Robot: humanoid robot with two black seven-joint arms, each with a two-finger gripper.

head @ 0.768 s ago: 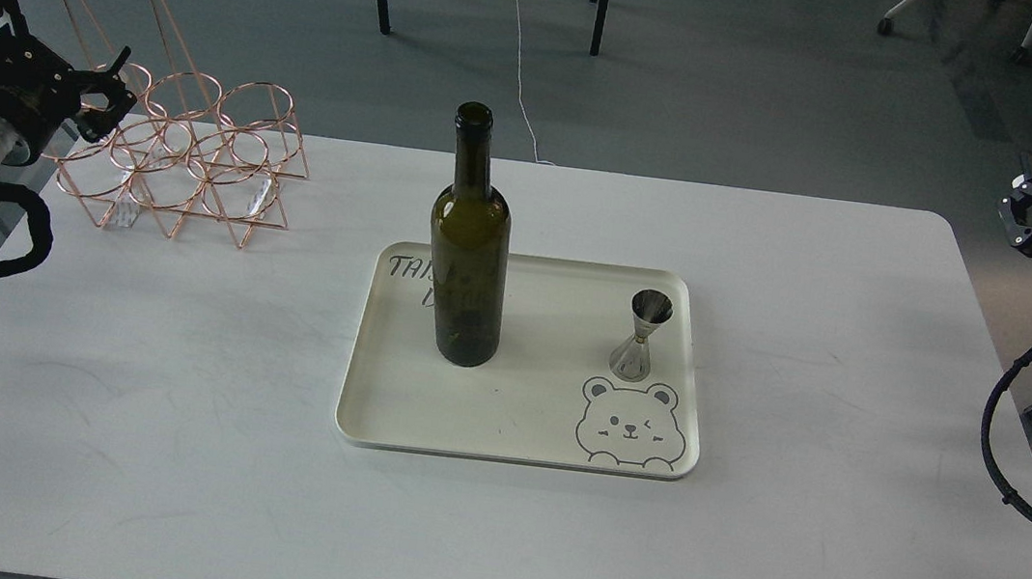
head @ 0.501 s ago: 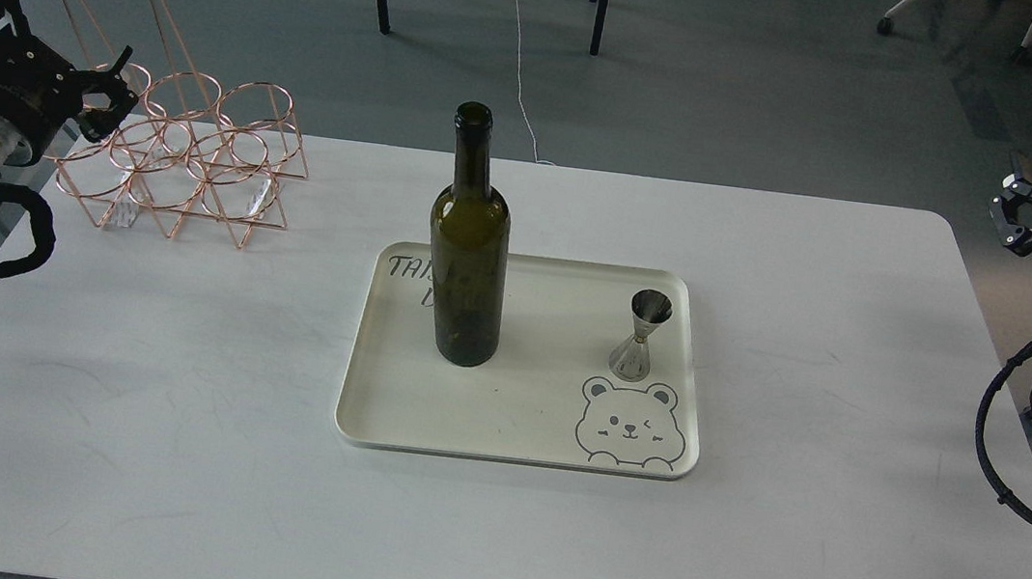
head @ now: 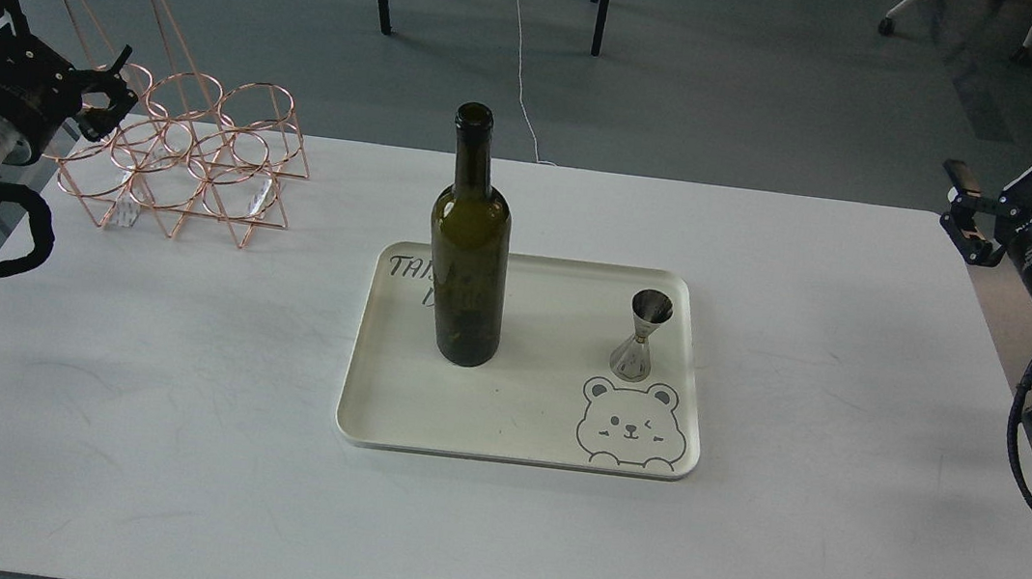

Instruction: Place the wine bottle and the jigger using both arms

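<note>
The dark olive-green wine bottle [head: 467, 265] stands upright on the left half of a cream tray [head: 512, 410]. The small silver jigger [head: 642, 336] stands upright on the tray's right side, just above a printed bear face. My left gripper [head: 44, 42] is open and empty at the far left, beside the copper rack and far from the bottle. My right gripper [head: 1023, 171] is open and empty above the table's far right corner, well away from the jigger.
A copper wire bottle rack [head: 186, 157] with a tall handle stands at the table's back left, close to my left gripper. The white table [head: 168, 444] spreads around the tray. Dark table legs and cables lie on the floor beyond.
</note>
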